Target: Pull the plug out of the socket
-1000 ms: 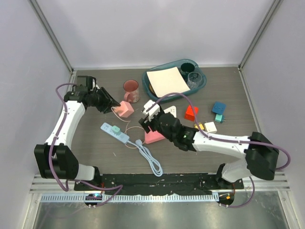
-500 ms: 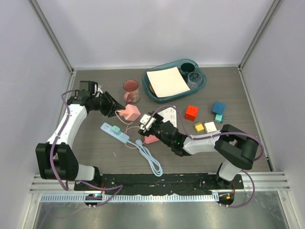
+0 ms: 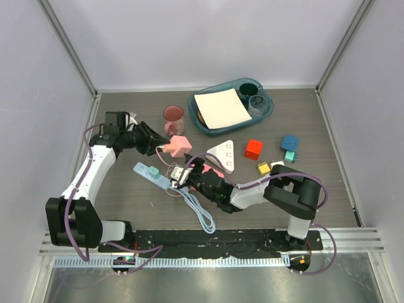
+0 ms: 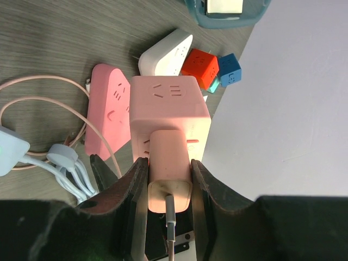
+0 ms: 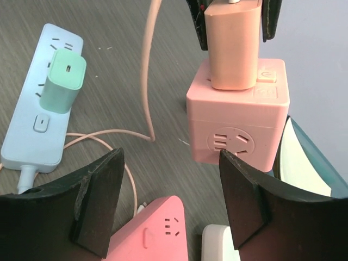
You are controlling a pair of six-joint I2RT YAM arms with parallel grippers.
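My left gripper [image 4: 168,163] is shut on the plug [image 4: 169,168], a small peach-pink block with a thin cord. The plug sits in one face of a pink cube socket [image 4: 168,106]. The cube [image 3: 180,145] hangs on the plug, clear of the table. My right gripper [image 5: 171,157] is open and empty just in front of the cube [image 5: 239,117], its right finger [image 5: 244,201] near the cube's front face. The pale-blue power strip [image 3: 151,175] lies flat with a mint-green adapter [image 5: 64,79] plugged in.
A flat pink triangle [image 5: 157,231] and a white triangular board [image 3: 224,153] lie by the right gripper. The pink cord [image 5: 147,81] loops on the table. The red cube [image 3: 254,149], blue, yellow and white blocks are to the right. A cup [image 3: 173,118] and teal tray [image 3: 268,110] are behind.
My left gripper has carried the plug and pink cube rightward. My right arm has swung left and folded in, bringing its open gripper under the cube near the power strip.
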